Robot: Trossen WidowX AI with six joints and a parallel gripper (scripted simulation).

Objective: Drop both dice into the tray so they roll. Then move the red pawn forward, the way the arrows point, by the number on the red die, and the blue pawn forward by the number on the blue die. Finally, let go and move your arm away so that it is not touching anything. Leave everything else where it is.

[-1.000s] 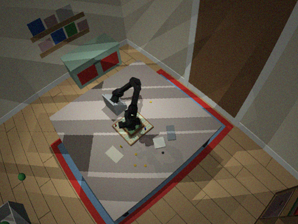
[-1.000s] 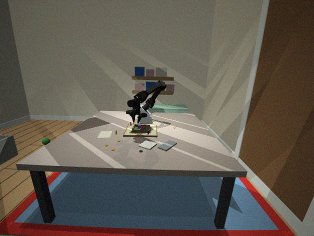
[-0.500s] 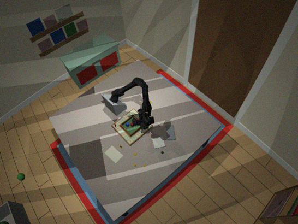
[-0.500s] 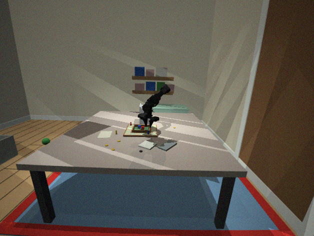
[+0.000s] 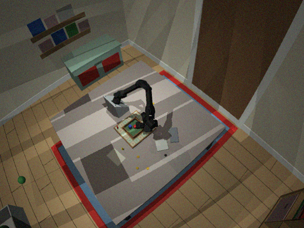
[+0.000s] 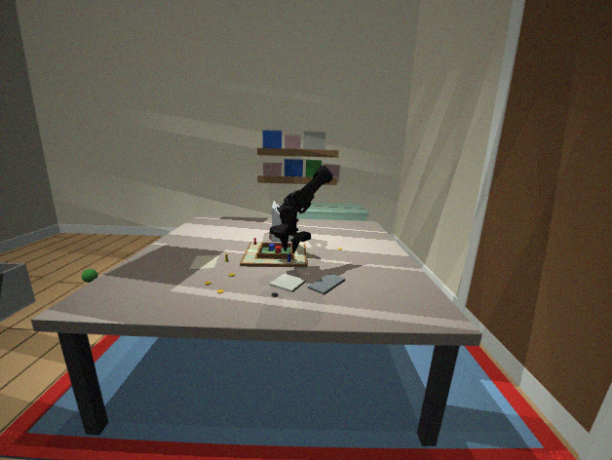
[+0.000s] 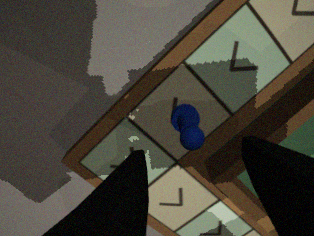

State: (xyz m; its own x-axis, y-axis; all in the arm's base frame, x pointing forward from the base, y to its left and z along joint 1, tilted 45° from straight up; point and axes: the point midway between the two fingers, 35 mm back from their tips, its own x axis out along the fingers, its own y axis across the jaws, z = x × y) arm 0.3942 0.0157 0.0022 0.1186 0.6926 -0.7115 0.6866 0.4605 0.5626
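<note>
The blue pawn (image 6: 288, 257) (image 7: 185, 119) stands on a square beside a corner square of the board (image 5: 132, 146) (image 6: 244, 260). My gripper (image 6: 290, 250) (image 7: 193, 153) is partly open, low over this side of the board. In the wrist view its fingertips lie on either side of the pawn's head, with nothing gripped. The red die (image 5: 134, 126) (image 6: 278, 249) and the blue die (image 5: 130, 126) (image 6: 271, 247) lie in the tray (image 6: 269, 256); their numbers are too small to read. The red pawn (image 5: 117, 127) (image 6: 254, 241) stands at the board's far left corner in the exterior view.
A pale flat block (image 5: 162, 145) (image 6: 286, 282) and a grey one (image 5: 174, 134) (image 6: 326, 284) lie near the board. A yellow pawn (image 5: 123, 149) (image 6: 226, 257), several yellow pieces and a small dark piece (image 5: 165, 154) (image 6: 274, 294) are on the table. The tray walls rise beside my fingers.
</note>
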